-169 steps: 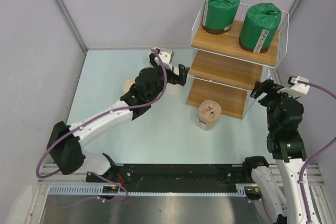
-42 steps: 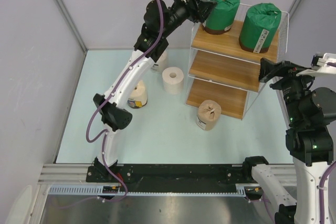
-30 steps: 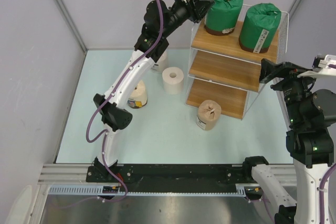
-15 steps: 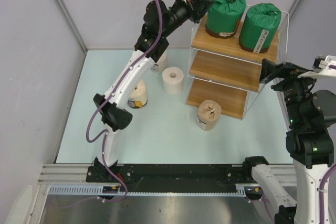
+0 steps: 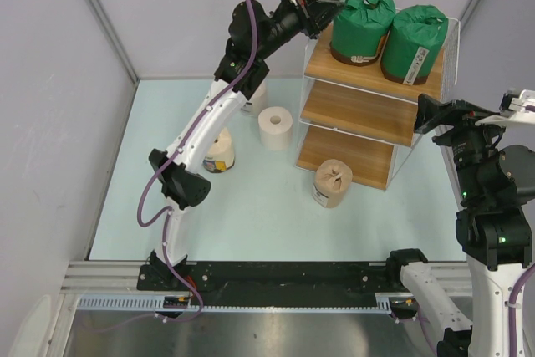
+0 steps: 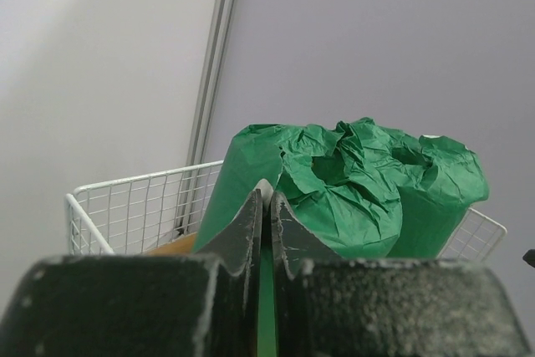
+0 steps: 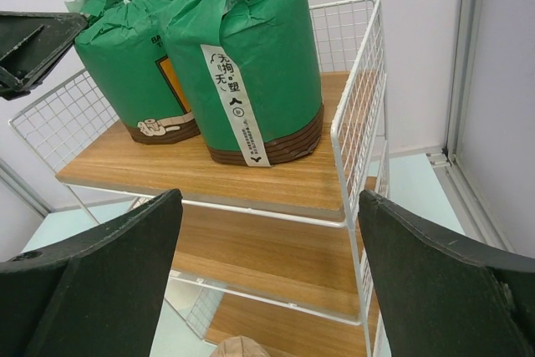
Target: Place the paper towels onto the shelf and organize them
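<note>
Two green-wrapped paper towels stand side by side on the top board of the shelf: the left one touches the right one. My left gripper is shut, its tips against the left green roll's side, with nothing held. My right gripper hovers open at the shelf's right side, facing the boards, nothing between its fingers. On the table lie a tan roll before the bottom board, a bare white roll and a labelled roll.
Another roll is partly hidden behind the left arm. The shelf's middle and bottom boards hold nothing. A white wire rail rims the top board. Grey walls close in the back and sides.
My left gripper closed and pushed the left green roll to the right until it met the other green roll. The right arm has risen.
</note>
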